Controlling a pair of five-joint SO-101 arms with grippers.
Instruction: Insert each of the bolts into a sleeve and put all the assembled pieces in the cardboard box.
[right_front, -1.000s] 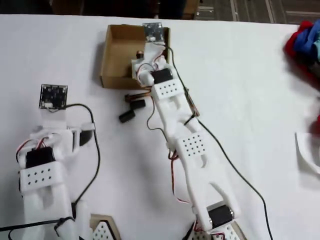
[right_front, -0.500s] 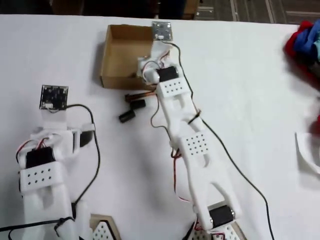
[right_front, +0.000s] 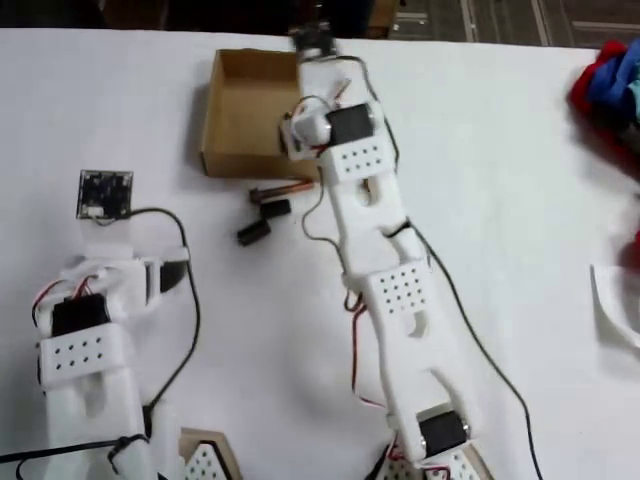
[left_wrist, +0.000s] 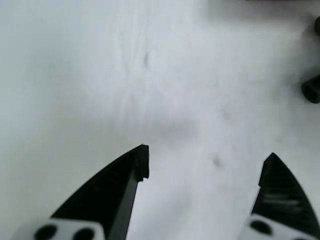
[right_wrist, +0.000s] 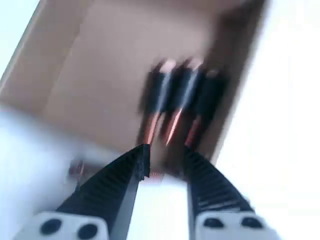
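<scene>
**Two sleeves and two bolts outside the box**

On the tabletop (right_front: 500, 150), just beside the cardboard box (right_front: 232, 160), lie two black sleeves (right_front: 276, 209) and two copper bolts (right_front: 283, 191). Inside the box, three assembled pieces (right_wrist: 175, 100) seem to lie side by side, though they are blurred. The right hand (right_wrist: 165, 156), narrowly parted and empty, hangs over the box. Its arm has pushed farther across since a second ago. The left hand (left_wrist: 207, 162) gapes wide over the tabletop, unmoved.

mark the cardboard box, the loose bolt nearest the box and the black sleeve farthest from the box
cardboard box (right_front: 235, 163): high view, on its near outer wall
bolt (right_front: 278, 192): high view, middle of its shaft
sleeve (right_front: 253, 233): high view, middle of its side
</scene>
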